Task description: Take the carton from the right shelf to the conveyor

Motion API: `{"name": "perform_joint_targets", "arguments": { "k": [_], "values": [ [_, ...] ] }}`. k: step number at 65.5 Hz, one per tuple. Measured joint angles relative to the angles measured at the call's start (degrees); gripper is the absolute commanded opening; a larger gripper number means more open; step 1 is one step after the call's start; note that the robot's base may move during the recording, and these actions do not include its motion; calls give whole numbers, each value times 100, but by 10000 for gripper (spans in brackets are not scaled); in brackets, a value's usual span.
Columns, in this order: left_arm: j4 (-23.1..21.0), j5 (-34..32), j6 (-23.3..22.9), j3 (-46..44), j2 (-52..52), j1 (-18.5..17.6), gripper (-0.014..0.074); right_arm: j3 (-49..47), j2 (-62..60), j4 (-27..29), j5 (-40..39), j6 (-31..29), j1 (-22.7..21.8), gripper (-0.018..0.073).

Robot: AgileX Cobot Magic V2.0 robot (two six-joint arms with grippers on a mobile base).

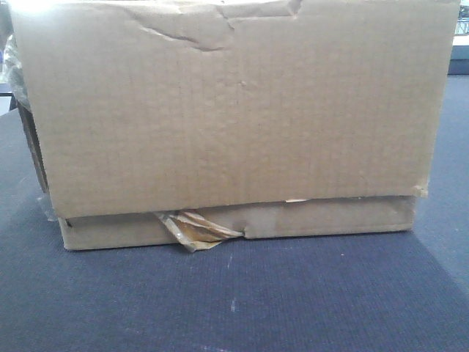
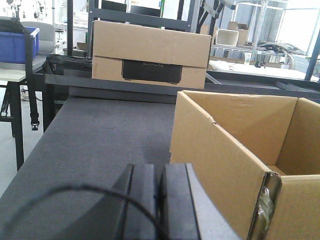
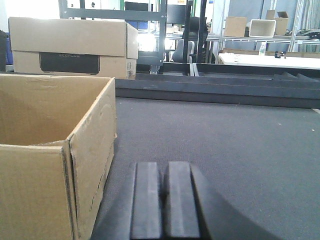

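The carton (image 1: pixel 234 117), brown and creased with its top open, rests on the dark woven conveyor (image 1: pixel 234 301). A wad of amber tape (image 1: pixel 194 229) hangs at its bottom seam. In the left wrist view the carton (image 2: pixel 225 150) stands just right of my left gripper (image 2: pixel 159 172), which is shut and empty above the conveyor (image 2: pixel 100 140). In the right wrist view the carton (image 3: pixel 50 150) stands to the left of my right gripper (image 3: pixel 163 170), also shut on nothing, over the conveyor (image 3: pixel 225 145). Neither gripper touches the carton. The shelf is out of view.
A closed cardboard box with a black label (image 2: pixel 150 52) (image 3: pixel 70 45) sits past the belt's far end, behind a dark frame rail (image 3: pixel 215 90). A blue bin (image 2: pixel 17 45) stands at the far left. White tables (image 3: pixel 270 59) and racks fill the background.
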Motion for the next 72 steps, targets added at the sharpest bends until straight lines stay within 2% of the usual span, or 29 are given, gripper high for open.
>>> {"name": "perform_joint_targets", "arguments": {
  "k": [33, 39, 46, 50, 63, 72],
  "values": [
    [0, 0, 0, 0, 0, 0, -8, 0, 0, -4, 0, 0, 0, -69],
    [-52, 0, 241, 5, -23, 38, -8, 0, 0, -4, 0, 0, 0, -69],
    [-481, -59, 930, 128, -87, 272, -8, 0, 0, -4, 0, 0, 0, -69],
    [-695, -219, 1167, 323, -128, 545, -8, 0, 0, -4, 0, 0, 0, -69],
    [-878, -1173, 1335, 1320, -150, 1274, -8, 0, 0, -14, 0, -9, 0, -69],
    [-996, -2031, 1356, 2112, -150, 1356, -8, 0, 0, -14, 0, -9, 0, -69]
  ]
}}
